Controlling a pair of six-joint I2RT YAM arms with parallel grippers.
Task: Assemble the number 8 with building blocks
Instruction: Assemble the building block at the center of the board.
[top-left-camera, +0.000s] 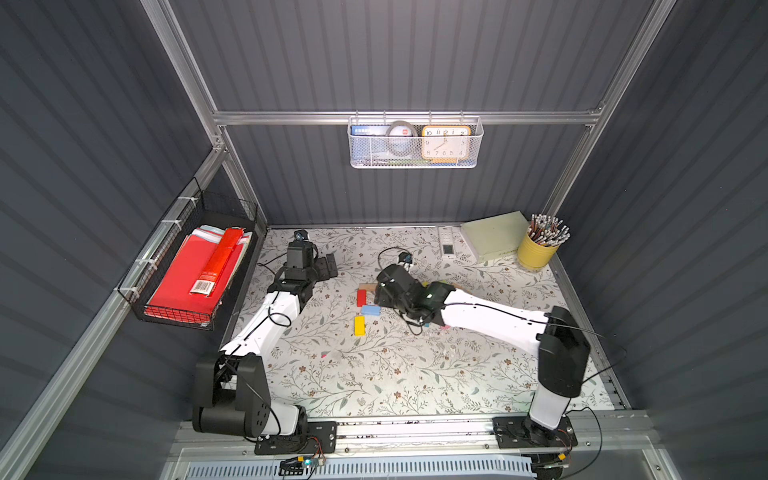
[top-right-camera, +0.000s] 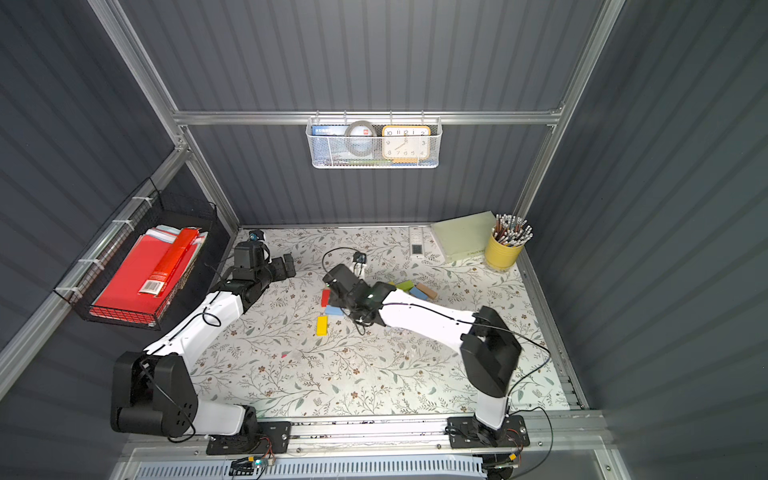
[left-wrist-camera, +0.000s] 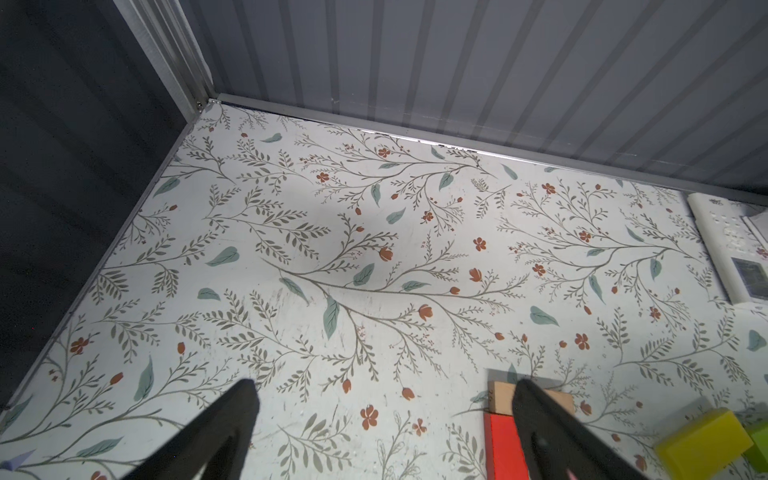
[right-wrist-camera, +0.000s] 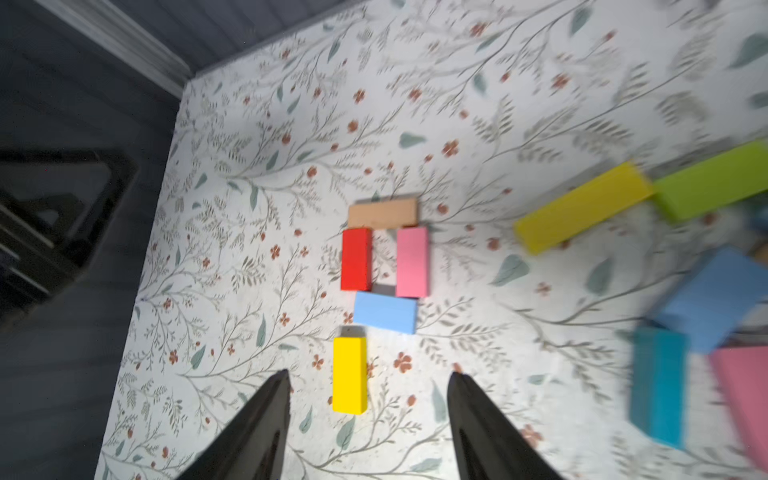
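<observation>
We find the number 8 (top-left-camera: 370, 310) part built, just toward 9 o'clock of the centre of the floral-print table (top-left-camera: 374, 374).

Only the right wrist view shows its whole upper loop:
- a plain tan block (right-wrist-camera: 382, 212) at 12 o'clock
- a red block (right-wrist-camera: 356, 259) at 9
- a pink block (right-wrist-camera: 412, 262) at 3
- a light blue block (right-wrist-camera: 385, 311) at 6, slightly skewed
- a yellow block (right-wrist-camera: 350, 375) beyond, at 7

In both top views the right arm (top-left-camera: 478, 311) hides the pink one. All are flat, matte rectangles.

The loose blocks (top-right-camera: 405, 285) lie at 3 o'clock of the figure.

The right jaws stand apart and empty; the yellow block shows between their tips, untouched. The left jaws gape wide and empty at 10 o'clock.
</observation>
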